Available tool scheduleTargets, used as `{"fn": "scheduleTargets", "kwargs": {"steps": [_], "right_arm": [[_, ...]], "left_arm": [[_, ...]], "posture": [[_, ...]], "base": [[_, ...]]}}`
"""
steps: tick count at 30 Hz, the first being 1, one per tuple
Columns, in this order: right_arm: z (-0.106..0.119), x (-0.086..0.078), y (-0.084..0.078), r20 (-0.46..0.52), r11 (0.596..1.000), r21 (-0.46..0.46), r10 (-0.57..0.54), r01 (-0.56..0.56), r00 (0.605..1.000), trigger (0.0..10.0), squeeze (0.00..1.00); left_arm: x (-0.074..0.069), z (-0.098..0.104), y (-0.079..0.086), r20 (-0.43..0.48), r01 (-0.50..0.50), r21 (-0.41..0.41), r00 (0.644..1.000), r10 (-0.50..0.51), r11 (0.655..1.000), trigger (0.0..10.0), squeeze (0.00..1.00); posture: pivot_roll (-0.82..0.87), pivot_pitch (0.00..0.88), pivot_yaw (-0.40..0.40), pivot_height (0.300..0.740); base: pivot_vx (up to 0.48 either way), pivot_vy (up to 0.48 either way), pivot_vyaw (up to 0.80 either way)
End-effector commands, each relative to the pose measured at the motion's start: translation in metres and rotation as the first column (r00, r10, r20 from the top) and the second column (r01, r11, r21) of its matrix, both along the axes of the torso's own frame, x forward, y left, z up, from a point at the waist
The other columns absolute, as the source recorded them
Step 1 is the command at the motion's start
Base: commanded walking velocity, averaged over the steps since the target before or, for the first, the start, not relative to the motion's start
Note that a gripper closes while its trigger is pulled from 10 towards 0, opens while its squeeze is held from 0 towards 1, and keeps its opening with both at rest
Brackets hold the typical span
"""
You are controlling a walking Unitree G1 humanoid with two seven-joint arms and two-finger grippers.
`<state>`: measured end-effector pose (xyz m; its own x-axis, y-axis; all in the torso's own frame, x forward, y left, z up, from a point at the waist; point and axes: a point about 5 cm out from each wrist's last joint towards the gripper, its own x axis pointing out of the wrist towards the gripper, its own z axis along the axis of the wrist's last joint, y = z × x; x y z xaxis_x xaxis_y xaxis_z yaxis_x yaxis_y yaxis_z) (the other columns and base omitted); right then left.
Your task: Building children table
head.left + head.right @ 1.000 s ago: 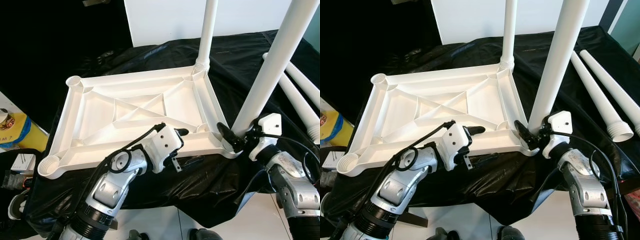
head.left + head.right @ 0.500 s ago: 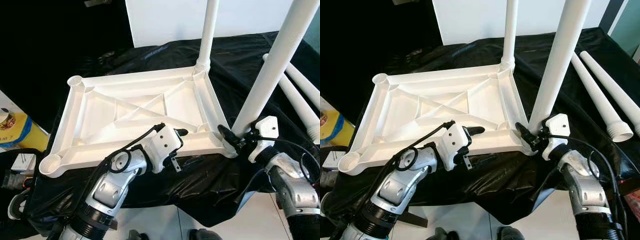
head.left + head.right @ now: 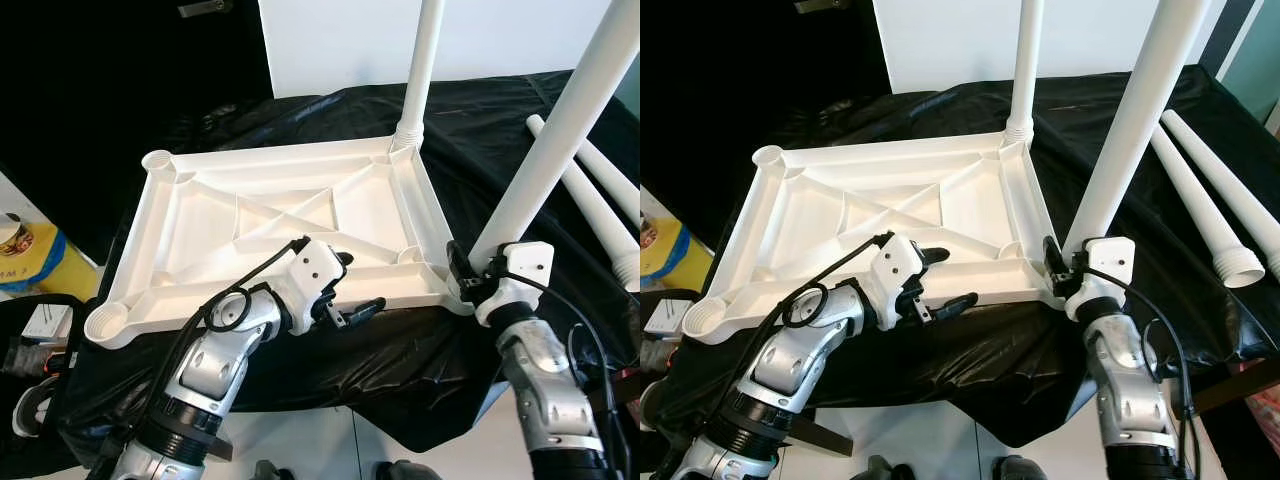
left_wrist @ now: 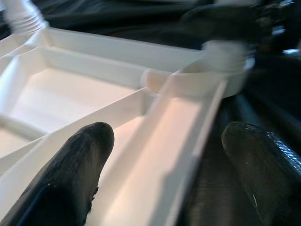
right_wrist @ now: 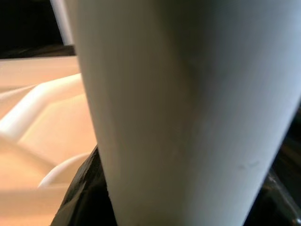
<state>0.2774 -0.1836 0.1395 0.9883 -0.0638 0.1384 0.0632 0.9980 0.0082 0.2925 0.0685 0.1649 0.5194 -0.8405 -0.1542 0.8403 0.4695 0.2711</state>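
The white tabletop (image 3: 200,215) lies upside down on a black cloth. One white leg (image 3: 421,70) stands in its far right corner. A second leg (image 3: 548,155) stands in the near right corner socket (image 4: 225,70). My right gripper (image 3: 468,278) is shut on this second leg just above the socket, and the leg's surface (image 5: 188,108) sits between its fingers (image 5: 82,188). My left gripper (image 3: 352,286) is open and straddles the tabletop's near rim (image 4: 164,141), with one finger (image 4: 70,174) inside the frame and the other (image 4: 263,165) outside over the cloth.
Two loose white legs (image 3: 1200,195) (image 3: 1245,165) lie on the cloth at the right. A yellow box (image 3: 40,265) and small cartons (image 3: 45,322) sit low at the left. A white panel (image 3: 340,40) stands behind the table. White floor (image 3: 330,445) lies below the table's near edge.
My left gripper shifted a little, its fingers still open across the near rim. My right gripper closed in around the base of the near right leg, its forearm swinging left under it.
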Motion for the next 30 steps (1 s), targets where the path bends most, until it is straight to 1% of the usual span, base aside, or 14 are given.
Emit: {"fn": "scheduleTargets", "kwargs": {"steps": [1, 3, 5, 8, 11, 12, 14, 15, 23, 24, 25, 26, 27, 30], "right_arm": [[-0.032, -0.008, -0.009, -0.160, 0.993, 0.027, -0.109, 0.114, 0.981, 10.0, 0.00], [-0.034, -0.012, -0.002, -0.162, 0.983, 0.051, -0.164, 0.174, 0.973, 10.0, 0.00], [-0.034, -0.012, -0.002, -0.162, 0.983, 0.051, -0.164, 0.174, 0.973, 10.0, 0.00], [-0.032, -0.014, 0.006, -0.144, 0.976, 0.090, -0.186, 0.200, 0.972, 10.0, 0.00], [-0.029, -0.015, 0.010, -0.123, 0.976, 0.095, -0.185, 0.197, 0.975, 10.0, 0.00], [-0.028, -0.016, 0.011, -0.116, 0.974, 0.094, -0.193, 0.204, 0.974, 10.0, 0.11], [-0.027, -0.017, 0.011, -0.113, 0.973, 0.094, -0.200, 0.211, 0.973, 10.0, 0.11], [-0.025, -0.018, 0.010, -0.100, 0.974, 0.096, -0.197, 0.206, 0.975, 10.0, 1.00], [-0.017, -0.026, 0.008, -0.058, 0.978, 0.095, -0.183, 0.187, 0.981, 10.0, 1.00], [-0.013, -0.028, 0.007, -0.027, 0.980, 0.090, -0.174, 0.176, 0.984, 10.0, 1.00], [-0.010, -0.030, 0.006, -0.005, 0.983, 0.080, -0.167, 0.167, 0.986, 10.0, 0.67], [-0.010, -0.030, 0.006, -0.005, 0.983, 0.080, -0.167, 0.167, 0.986, 10.0, 0.67], [-0.006, -0.033, 0.004, 0.019, 0.985, 0.069, -0.162, 0.160, 0.987, 10.0, 0.00], [-0.001, -0.038, 0.001, 0.043, 0.987, 0.034, -0.161, 0.159, 0.986, 10.0, 0.00]], "left_arm": [[0.009, -0.005, 0.009, 0.007, -0.131, 0.025, 0.991, 0.130, 0.991, 10.0, 0.00], [0.017, -0.007, 0.011, 0.002, -0.169, 0.058, 0.986, 0.169, 0.984, 10.0, 0.00], [0.017, -0.007, 0.011, 0.002, -0.169, 0.058, 0.986, 0.169, 0.984, 10.0, 0.00], [0.028, -0.016, 0.015, -0.030, -0.226, 0.134, 0.972, 0.232, 0.965, 10.0, 0.00], [0.035, -0.018, 0.017, -0.036, -0.255, 0.164, 0.964, 0.265, 0.953, 10.0, 0.00], [0.037, -0.018, 0.018, -0.037, -0.263, 0.170, 0.961, 0.273, 0.950, 10.0, 0.00], [0.038, -0.019, 0.018, -0.037, -0.266, 0.174, 0.960, 0.276, 0.948, 10.0, 0.00], [0.041, -0.018, 0.019, -0.039, -0.284, 0.171, 0.955, 0.295, 0.943, 10.0, 0.00], [0.055, -0.015, 0.024, -0.041, -0.364, 0.181, 0.925, 0.377, 0.914, 10.0, 0.00], [0.057, -0.014, 0.026, -0.043, -0.373, 0.185, 0.921, 0.386, 0.909, 10.0, 0.00], [0.059, -0.015, 0.027, -0.047, -0.381, 0.195, 0.917, 0.397, 0.904, 10.0, 0.00], [0.059, -0.015, 0.027, -0.047, -0.381, 0.195, 0.917, 0.397, 0.904, 10.0, 0.00], [0.061, -0.016, 0.030, -0.052, -0.393, 0.207, 0.910, 0.411, 0.896, 10.0, 0.00], [0.063, -0.017, 0.036, -0.088, -0.398, 0.214, 0.901, 0.424, 0.892, 10.0, 0.00]], "posture": [[-0.19, 0.108, 0.070, 0.740], [-0.19, 0.110, 0.080, 0.740], [-0.19, 0.110, 0.080, 0.740], [-0.19, 0.114, 0.093, 0.740], [-0.20, 0.121, 0.094, 0.740], [-0.20, 0.121, 0.095, 0.740], [-0.20, 0.121, 0.095, 0.740], [-0.20, 0.126, 0.098, 0.740], [-0.21, 0.138, 0.096, 0.740], [-0.22, 0.147, 0.096, 0.740], [-0.22, 0.153, 0.096, 0.740], [-0.22, 0.153, 0.096, 0.740], [-0.22, 0.156, 0.095, 0.740], [-0.22, 0.169, 0.096, 0.740]], "base": [[0.000, 0.000, 0.00], [0.000, 0.000, 0.00], [0.000, 0.000, 0.00], [0.000, 0.000, 0.00], [0.000, 0.000, 0.00], [0.000, 0.000, 0.00], [0.000, 0.000, 0.00], [0.000, 0.000, 0.00], [0.000, 0.000, 0.00], [0.000, 0.000, 0.00], [0.000, 0.000, 0.00], [0.000, 0.000, 0.00], [0.000, 0.000, 0.00], [0.000, 0.000, 0.00]]}}
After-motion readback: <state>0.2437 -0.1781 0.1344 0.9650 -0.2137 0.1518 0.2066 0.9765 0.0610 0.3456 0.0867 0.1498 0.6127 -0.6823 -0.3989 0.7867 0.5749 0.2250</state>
